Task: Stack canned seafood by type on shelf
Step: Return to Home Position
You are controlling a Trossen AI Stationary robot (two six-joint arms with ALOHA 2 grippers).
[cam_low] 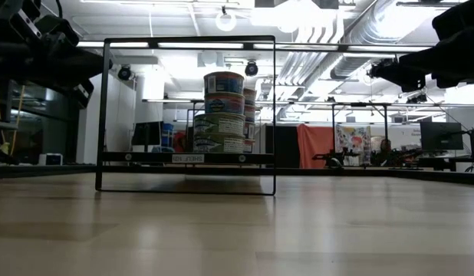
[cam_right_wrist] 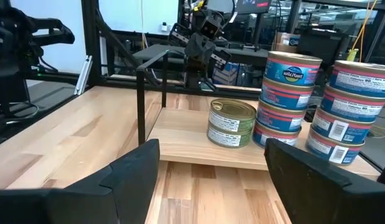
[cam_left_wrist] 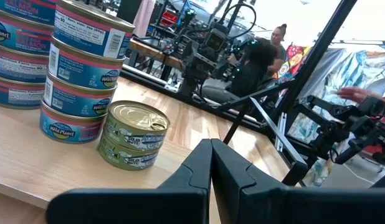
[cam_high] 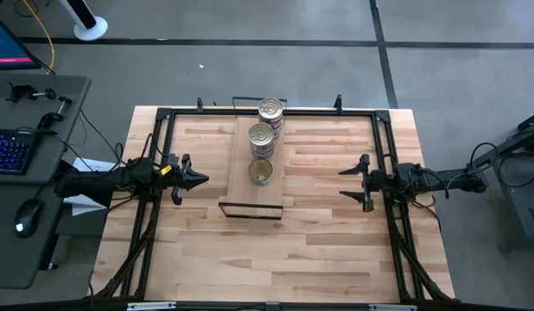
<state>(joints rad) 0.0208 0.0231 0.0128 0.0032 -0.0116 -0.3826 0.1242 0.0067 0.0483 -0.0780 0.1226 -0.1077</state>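
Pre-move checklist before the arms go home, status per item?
1. Left gripper shut, empty: ok.
2. Right gripper open, empty: ok.
3. Both grippers apart from the shelf: ok.
4. Green-gold stack, pink-blue stack and third stack upright on the shelf: ok.
5. Labels match within each stack, as far as visible: ok.

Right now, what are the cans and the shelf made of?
The cans look like metal: the short stack's lid is shiny gold with a pull tab, and printed labels wrap the sides. The shelf board looks like pale wood with visible grain, smooth and matte. Its frame seems thin black metal, probably painted.
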